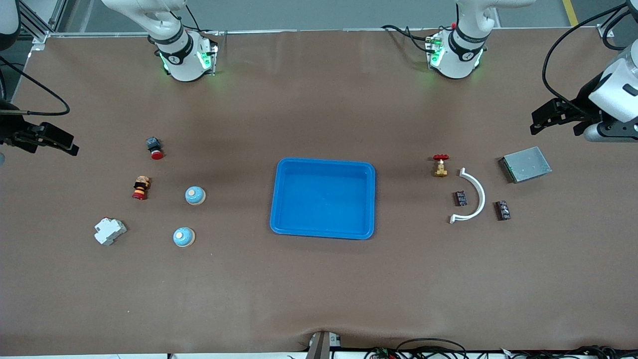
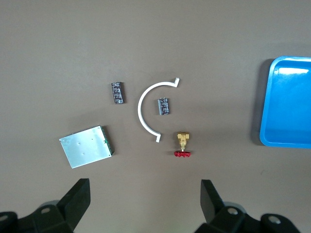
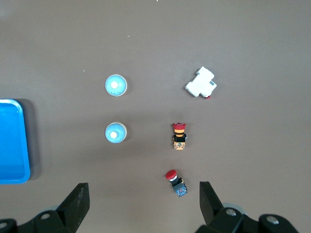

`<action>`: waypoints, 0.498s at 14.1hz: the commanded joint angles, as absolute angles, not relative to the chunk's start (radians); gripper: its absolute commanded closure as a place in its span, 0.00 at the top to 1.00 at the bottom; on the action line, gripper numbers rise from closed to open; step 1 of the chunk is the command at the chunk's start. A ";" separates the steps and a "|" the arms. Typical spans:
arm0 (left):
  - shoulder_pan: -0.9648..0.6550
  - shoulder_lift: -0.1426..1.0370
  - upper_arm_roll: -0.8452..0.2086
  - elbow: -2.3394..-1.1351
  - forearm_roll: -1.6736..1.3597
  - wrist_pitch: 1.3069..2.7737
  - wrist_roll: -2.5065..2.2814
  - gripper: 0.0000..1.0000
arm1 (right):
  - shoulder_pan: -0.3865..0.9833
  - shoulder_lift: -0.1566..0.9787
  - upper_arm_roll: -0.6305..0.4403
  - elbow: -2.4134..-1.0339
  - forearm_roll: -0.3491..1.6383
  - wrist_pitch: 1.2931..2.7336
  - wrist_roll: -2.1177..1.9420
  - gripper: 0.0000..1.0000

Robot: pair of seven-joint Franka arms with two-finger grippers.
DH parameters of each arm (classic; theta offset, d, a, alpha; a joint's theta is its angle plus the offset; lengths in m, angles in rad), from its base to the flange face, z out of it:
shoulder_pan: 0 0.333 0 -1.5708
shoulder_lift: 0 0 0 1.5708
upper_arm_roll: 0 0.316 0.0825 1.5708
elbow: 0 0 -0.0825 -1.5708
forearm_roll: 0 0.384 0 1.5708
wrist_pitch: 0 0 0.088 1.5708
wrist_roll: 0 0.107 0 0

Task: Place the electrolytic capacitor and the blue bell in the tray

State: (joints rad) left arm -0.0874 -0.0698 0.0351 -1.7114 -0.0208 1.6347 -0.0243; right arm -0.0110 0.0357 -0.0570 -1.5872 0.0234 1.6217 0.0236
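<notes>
The bright-blue tray [image 1: 323,199] lies empty at the table's middle; its edge shows in the left wrist view [image 2: 286,104] and the right wrist view [image 3: 10,141]. Two blue bells [image 1: 195,195] [image 1: 184,237] stand toward the right arm's end [image 3: 115,132] [image 3: 115,85]. Two small dark capacitors [image 1: 461,198] [image 1: 503,210] lie toward the left arm's end [image 2: 164,106] [image 2: 117,92]. My left gripper [image 1: 558,119] [image 2: 143,187] hangs open and empty over the table's left-arm end. My right gripper [image 1: 47,139] [image 3: 143,189] hangs open and empty over the right-arm end.
A brass valve with a red handle [image 1: 440,165], a white curved piece [image 1: 476,197] and a flat grey metal box [image 1: 526,164] lie near the capacitors. Two red pushbuttons [image 1: 155,148] [image 1: 141,187] and a white breaker [image 1: 109,231] lie near the bells.
</notes>
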 commanded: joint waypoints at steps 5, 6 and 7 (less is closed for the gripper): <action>-0.091 -0.060 0.034 -1.703 0.000 1.631 -0.046 1.00 | -0.028 0.005 -0.043 -1.609 0.038 1.615 0.034 1.00; -0.091 -0.060 0.034 -1.703 0.000 1.632 -0.046 1.00 | -0.028 0.003 -0.043 -1.609 0.038 1.615 0.034 1.00; -0.092 -0.058 0.034 -1.703 0.000 1.632 -0.048 1.00 | -0.026 0.002 -0.043 -1.611 0.038 1.617 0.038 1.00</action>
